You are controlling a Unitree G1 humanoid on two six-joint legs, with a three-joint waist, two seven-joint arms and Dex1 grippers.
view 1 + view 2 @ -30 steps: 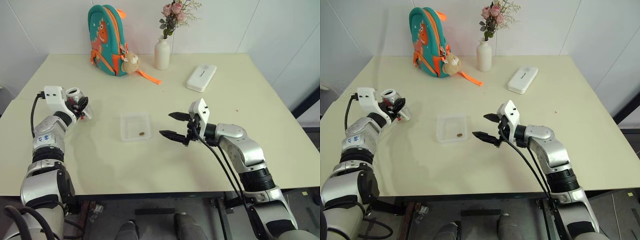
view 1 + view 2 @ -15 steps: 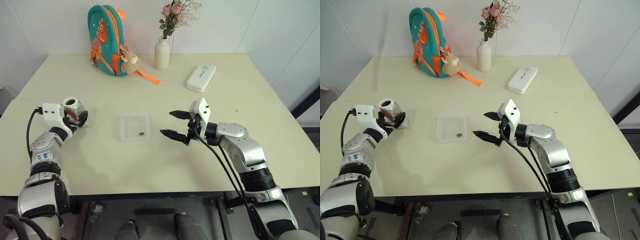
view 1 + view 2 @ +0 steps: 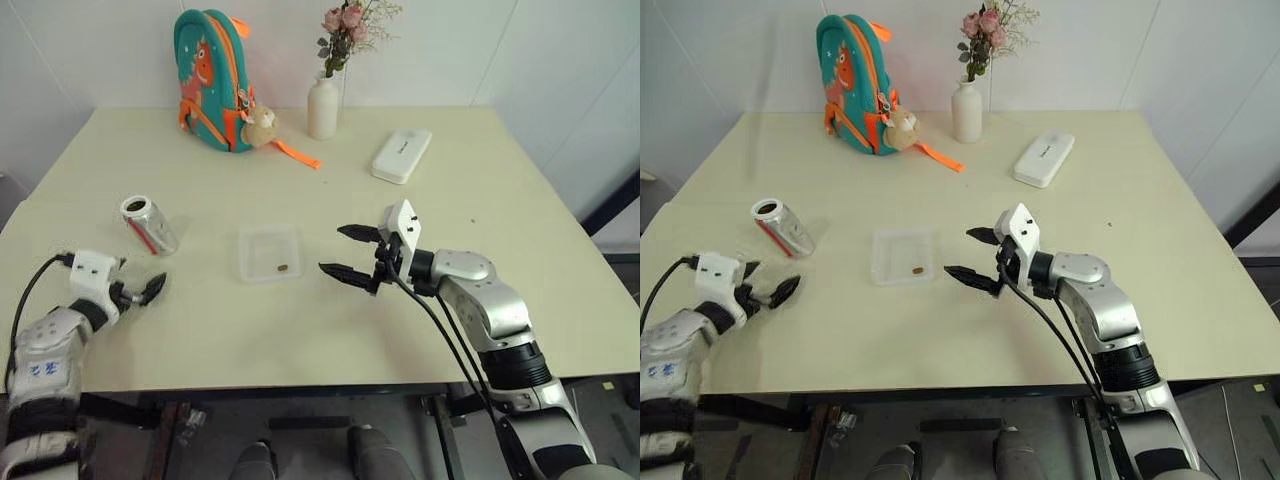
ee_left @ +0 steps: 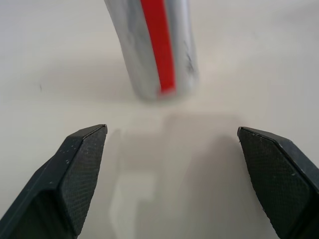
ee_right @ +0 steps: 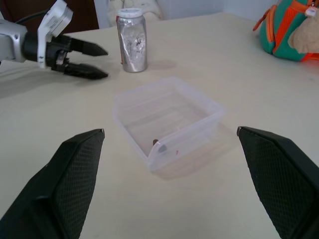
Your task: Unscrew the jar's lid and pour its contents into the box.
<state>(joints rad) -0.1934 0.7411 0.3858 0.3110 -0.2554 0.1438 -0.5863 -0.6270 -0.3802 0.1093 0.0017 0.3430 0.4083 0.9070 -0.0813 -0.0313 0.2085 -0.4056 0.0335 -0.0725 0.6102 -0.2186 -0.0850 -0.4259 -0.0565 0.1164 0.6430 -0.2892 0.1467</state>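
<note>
Left gripper [image 3: 140,291], spread wide and empty, near the upright jar [image 3: 149,224]; right gripper [image 3: 347,252] likewise released, right of the box [image 3: 269,252], which holds one brown bit [image 3: 284,268].

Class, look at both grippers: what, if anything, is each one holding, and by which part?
Nothing is held. The left gripper is open, short of the jar standing on the table. The right gripper is open beside the box.

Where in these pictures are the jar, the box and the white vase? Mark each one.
jar [image 3: 148,225]: left eye view, on its side wall.
box [image 3: 243,254]: left eye view, on its left rim.
white vase [image 3: 323,108]: left eye view, on its body.
</note>
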